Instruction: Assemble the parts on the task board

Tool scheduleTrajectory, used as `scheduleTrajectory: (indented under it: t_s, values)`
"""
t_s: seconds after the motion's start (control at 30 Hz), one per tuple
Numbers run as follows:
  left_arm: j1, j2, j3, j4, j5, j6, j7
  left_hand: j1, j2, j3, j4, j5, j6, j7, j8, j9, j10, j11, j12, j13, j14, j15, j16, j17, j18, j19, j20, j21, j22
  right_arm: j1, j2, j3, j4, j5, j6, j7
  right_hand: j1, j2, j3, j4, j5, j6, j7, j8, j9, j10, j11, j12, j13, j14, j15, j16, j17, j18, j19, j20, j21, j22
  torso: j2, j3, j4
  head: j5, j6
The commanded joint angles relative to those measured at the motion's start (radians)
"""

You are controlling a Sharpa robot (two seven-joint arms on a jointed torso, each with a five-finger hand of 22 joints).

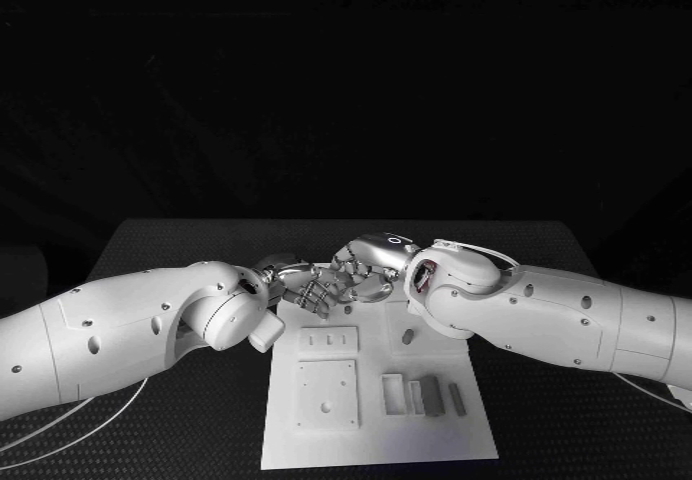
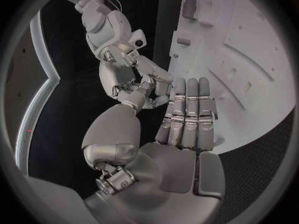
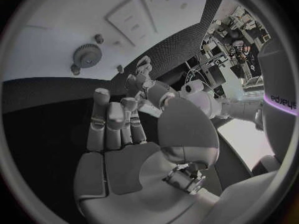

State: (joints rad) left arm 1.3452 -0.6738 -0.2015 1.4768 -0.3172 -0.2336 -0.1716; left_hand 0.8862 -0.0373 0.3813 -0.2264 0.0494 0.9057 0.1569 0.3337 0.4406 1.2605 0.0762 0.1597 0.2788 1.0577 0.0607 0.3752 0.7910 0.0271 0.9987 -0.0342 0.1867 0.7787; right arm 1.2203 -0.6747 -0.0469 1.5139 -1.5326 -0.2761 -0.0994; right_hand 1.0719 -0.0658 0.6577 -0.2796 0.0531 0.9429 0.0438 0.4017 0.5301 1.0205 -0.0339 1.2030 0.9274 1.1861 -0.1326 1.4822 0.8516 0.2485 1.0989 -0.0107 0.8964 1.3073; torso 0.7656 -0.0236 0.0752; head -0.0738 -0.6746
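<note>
The white task board (image 1: 378, 442) lies mid-table. My left hand (image 1: 296, 288) and right hand (image 1: 364, 268) are close together over its far edge. Neither holds anything that I can see. In the left wrist view my left hand (image 2: 187, 124) has its fingers straight and together, with its thumb reaching toward the right hand (image 2: 127, 77). From the right wrist, the right hand (image 3: 121, 139) is partly curled facing the left hand (image 3: 149, 87). A grey gear (image 3: 87, 55) sits on the board (image 3: 56, 30) with small pegs (image 3: 98, 37) beside it. Two grey bars (image 1: 428, 393) lie near the board's front right.
A slotted plate (image 1: 329, 340) and a square plate (image 1: 327, 393) sit on the board's left half. A small peg (image 1: 408, 337) stands near my right forearm. Both forearms cross the black table (image 1: 173, 240) beside the board.
</note>
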Motion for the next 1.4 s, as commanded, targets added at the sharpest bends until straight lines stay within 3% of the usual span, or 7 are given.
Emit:
scheduleTrajectory:
  t_s: [0.03, 0.53, 0.73, 0.87, 1.1, 1.4]
  values:
    - [0.001, 0.005, 0.002, 0.008, 0.008, 0.023, 0.017, 0.002, 0.011, 0.001, -0.007, 0.000, 0.007, -0.002, -0.004, -0.001, -0.003, -0.004, -0.004, 0.003, 0.003, 0.002, -0.006, 0.003, 0.010, -0.002, -0.002, -0.004, 0.001, 0.000, 0.009, 0.000, -0.001, -0.002, 0.017, 0.009, -0.002, 0.009, 0.004, -0.005, -0.003, 0.122, 0.026, 0.018, 0.026, 0.007, -0.003, 0.003, 0.001, 0.001, -0.005, 0.005, 0.001, 0.013, 0.007, 0.003, 0.005, 0.018, 0.001, -0.0001, -0.0005, -0.001, 0.000]
    - [0.001, 0.008, 0.002, 0.011, 0.013, 0.018, 0.022, 0.017, 0.045, 0.005, -0.032, 0.000, 0.016, -0.005, -0.002, -0.002, 0.000, -0.006, -0.005, 0.017, 0.010, 0.000, -0.011, 0.015, 0.008, 0.001, -0.003, -0.005, 0.007, -0.001, 0.026, 0.000, -0.011, 0.002, 0.025, 0.012, -0.003, 0.009, 0.004, -0.006, -0.003, 0.122, 0.026, 0.018, 0.026, 0.007, -0.003, 0.004, 0.001, 0.001, -0.005, 0.005, 0.002, 0.013, 0.008, 0.002, 0.005, 0.018, 0.000, 0.0007, -0.0006, -0.001, -0.001]
    - [0.001, 0.006, 0.002, 0.010, 0.013, 0.009, 0.023, 0.040, 0.099, 0.031, -0.040, 0.000, 0.030, -0.010, 0.002, -0.002, 0.010, -0.010, -0.004, 0.027, 0.017, -0.002, -0.015, 0.025, 0.005, 0.001, -0.003, -0.008, 0.010, -0.001, 0.026, 0.000, -0.018, 0.002, 0.028, 0.009, -0.003, 0.009, 0.004, -0.006, -0.003, 0.122, 0.026, 0.018, 0.026, 0.007, -0.003, 0.004, 0.002, 0.001, -0.005, 0.005, 0.002, 0.013, 0.008, 0.002, 0.005, 0.018, 0.000, 0.0003, 0.0002, -0.001, -0.003]
    - [0.001, 0.006, 0.002, 0.009, 0.007, 0.011, 0.020, 0.068, 0.119, 0.064, -0.046, 0.000, 0.050, -0.019, 0.011, 0.002, 0.025, -0.018, 0.002, 0.036, 0.025, -0.005, -0.013, 0.033, 0.004, 0.005, -0.006, -0.006, 0.013, -0.001, 0.025, 0.000, -0.020, 0.002, 0.028, 0.008, -0.003, 0.008, 0.004, -0.006, -0.003, 0.122, 0.026, 0.017, 0.027, 0.007, -0.003, 0.004, 0.002, 0.001, -0.005, 0.005, 0.002, 0.013, 0.008, 0.002, 0.005, 0.018, 0.000, 0.0005, -0.0009, 0.000, -0.002]
    - [0.001, 0.006, 0.002, 0.007, -0.006, 0.014, 0.016, 0.101, 0.117, 0.135, -0.049, 0.000, 0.083, -0.033, 0.024, 0.005, 0.053, -0.031, 0.011, 0.056, 0.047, -0.016, -0.002, 0.065, -0.005, 0.010, -0.013, -0.003, 0.026, -0.001, 0.024, 0.000, -0.021, 0.002, 0.028, 0.007, -0.003, 0.008, 0.004, -0.007, -0.003, 0.122, 0.026, 0.017, 0.027, 0.007, -0.003, 0.004, 0.002, 0.001, -0.005, 0.005, 0.002, 0.013, 0.008, 0.002, 0.005, 0.018, 0.000, 0.0005, -0.0010, -0.001, -0.003]
    - [0.001, 0.002, 0.002, 0.010, -0.007, 0.017, 0.017, 0.098, 0.118, 0.161, -0.044, 0.000, 0.094, -0.037, 0.026, 0.007, 0.062, -0.035, 0.012, 0.069, 0.053, -0.021, -0.001, 0.085, -0.012, 0.009, -0.019, -0.003, 0.033, -0.001, 0.019, 0.000, -0.026, 0.002, 0.031, 0.006, -0.004, 0.009, 0.004, -0.007, -0.003, 0.122, 0.026, 0.017, 0.027, 0.007, -0.003, 0.004, 0.002, 0.001, -0.005, 0.006, 0.002, 0.013, 0.008, 0.002, 0.005, 0.018, 0.000, -0.0007, 0.0006, -0.007, -0.004]
